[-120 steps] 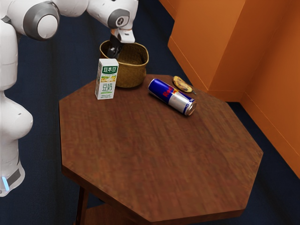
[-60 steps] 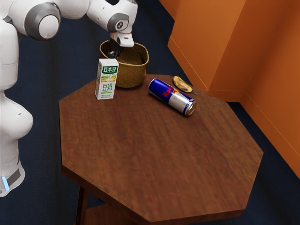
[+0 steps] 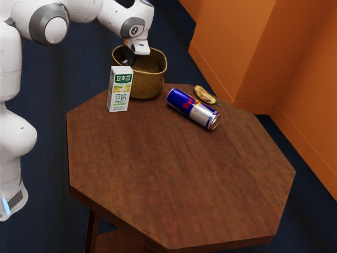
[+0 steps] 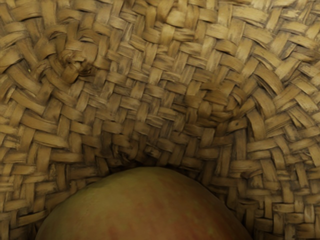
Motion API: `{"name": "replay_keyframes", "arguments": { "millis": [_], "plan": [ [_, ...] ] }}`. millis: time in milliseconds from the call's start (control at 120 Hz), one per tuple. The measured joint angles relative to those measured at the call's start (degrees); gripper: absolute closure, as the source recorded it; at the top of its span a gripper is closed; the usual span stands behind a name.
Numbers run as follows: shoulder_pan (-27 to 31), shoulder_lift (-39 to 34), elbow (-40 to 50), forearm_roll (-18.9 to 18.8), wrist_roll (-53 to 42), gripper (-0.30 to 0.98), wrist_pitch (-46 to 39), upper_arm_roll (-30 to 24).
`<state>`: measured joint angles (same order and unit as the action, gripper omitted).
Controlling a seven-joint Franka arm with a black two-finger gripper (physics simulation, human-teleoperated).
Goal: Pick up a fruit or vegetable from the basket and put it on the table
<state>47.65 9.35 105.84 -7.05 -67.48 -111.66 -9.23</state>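
Note:
My black gripper (image 3: 128, 59) reaches down inside the woven basket (image 3: 150, 84) at the table's far edge, its lower part hidden by the basket wall and the carton. In the wrist view a round yellow-green fruit with a reddish tint (image 4: 145, 207) lies just under the hand, in front of the basket's woven inside (image 4: 165, 100). Whether the fruit is held cannot be told.
A white and green drink carton (image 3: 120, 89) stands against the basket's near side. A blue and silver can (image 3: 194, 109) lies on the wooden table (image 3: 179, 174), with a spotted banana (image 3: 205, 95) behind it. An orange wall (image 3: 231, 58) rises beyond.
My hand has shifted slightly lower, and the gripper has tilted, remaining within the basket. The basket, carton, can and banana have stayed where they were.

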Motion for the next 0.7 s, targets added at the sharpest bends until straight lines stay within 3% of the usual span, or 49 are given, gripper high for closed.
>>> {"name": "replay_keyframes", "arguments": {
  "millis": [108, 225, 442, 700],
  "plan": [
    [0.0, 0.2, 0.0, -0.2, 0.1, 0.39, -0.3, 0.0],
    [0.0, 0.2, 0.0, -0.5, 0.3, 0.50, -0.9, 0.0],
    [0.0, 0.0, 0.0, -0.6, 0.6, 0.38, -1.2, 0.0],
    [0.0, -0.3, -0.6, -0.2, 0.7, 0.44, -1.0, -0.3]
  ]
}}
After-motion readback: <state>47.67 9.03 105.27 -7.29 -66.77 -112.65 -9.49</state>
